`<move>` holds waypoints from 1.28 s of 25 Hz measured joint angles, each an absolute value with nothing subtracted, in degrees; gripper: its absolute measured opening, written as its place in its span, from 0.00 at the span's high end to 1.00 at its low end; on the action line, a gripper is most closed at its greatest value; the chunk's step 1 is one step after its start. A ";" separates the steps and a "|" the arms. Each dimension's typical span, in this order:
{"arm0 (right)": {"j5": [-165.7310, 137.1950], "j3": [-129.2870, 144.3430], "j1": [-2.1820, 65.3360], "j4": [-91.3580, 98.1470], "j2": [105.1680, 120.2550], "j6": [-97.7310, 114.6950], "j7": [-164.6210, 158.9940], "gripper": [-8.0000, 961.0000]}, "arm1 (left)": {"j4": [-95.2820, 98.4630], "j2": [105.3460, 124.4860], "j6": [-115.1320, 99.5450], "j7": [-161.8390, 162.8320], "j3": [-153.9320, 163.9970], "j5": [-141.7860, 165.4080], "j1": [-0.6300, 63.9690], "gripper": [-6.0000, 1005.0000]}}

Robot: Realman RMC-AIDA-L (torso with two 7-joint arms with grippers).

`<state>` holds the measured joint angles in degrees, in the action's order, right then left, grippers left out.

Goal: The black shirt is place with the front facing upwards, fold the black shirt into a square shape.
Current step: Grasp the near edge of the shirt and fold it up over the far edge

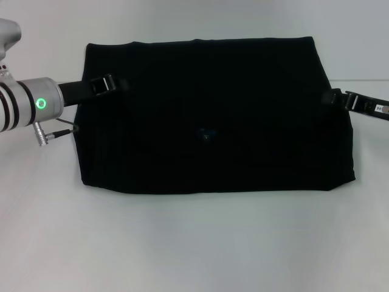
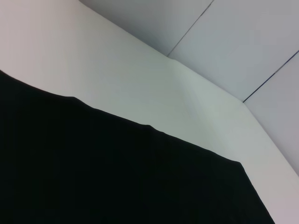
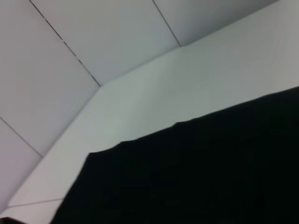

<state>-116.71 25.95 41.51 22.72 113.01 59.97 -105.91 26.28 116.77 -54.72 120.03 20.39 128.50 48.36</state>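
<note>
A: Item one, the shirt (image 1: 213, 115). Where does it lie?

B: On the white table (image 1: 194, 243), between the two end effectors, still being folded into a wide black rectangle. Long axis runs side to side, from one end effector toward the other. A small blue mark shows near its middle; no lettering is visible.

A: Item two, left end effector (image 1: 112, 84)?

B: At the shirt's left edge, toward the far corner, tips on the cloth. The shirt stretches away from it to the right. Whether the tips are apart or clamped on fabric, I cannot tell.

A: Item three, right end effector (image 1: 334, 97)?

B: At the opposite short edge, about level with the left one, with the shirt lying to its left. Its tips blend into the black cloth; I cannot tell their state either.

A: Which arm is nearer?

B: Neither; each sits at its own short edge, with the full length of the shirt between them.

A: Judgement?

B: The rectangle is too wide for a square. Bringing one short edge across toward the other, along the long axis, would likely finish it.
</note>
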 joint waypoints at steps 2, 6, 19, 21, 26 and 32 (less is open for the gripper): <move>-116.71 26.26 41.44 22.72 113.11 58.51 -105.91 0.92 | 26.28 116.80 -54.72 120.02 20.39 128.50 48.29 0.97; -116.72 26.35 41.26 22.69 113.14 56.53 -105.91 0.91 | 26.27 116.89 -54.32 120.00 20.39 128.50 48.14 0.97; -116.72 26.45 41.41 22.67 113.66 49.38 -105.16 0.91 | 26.28 118.03 -48.43 119.68 20.39 128.54 48.15 0.97; -116.72 26.52 41.53 22.67 113.97 48.61 -105.11 0.90 | 26.27 118.26 -47.61 119.27 20.39 128.54 48.35 0.97; -116.69 26.57 41.68 22.71 114.26 47.17 -103.95 0.90 | 26.01 118.78 -45.31 119.57 21.69 128.55 48.62 0.97; -116.27 26.59 41.81 23.12 114.94 45.30 -102.83 0.90 | 25.84 119.93 -41.92 120.35 21.80 128.49 48.71 0.95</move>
<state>-116.27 26.60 41.81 23.12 114.94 45.30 -102.83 25.84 119.93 -41.92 120.35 21.80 128.49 48.71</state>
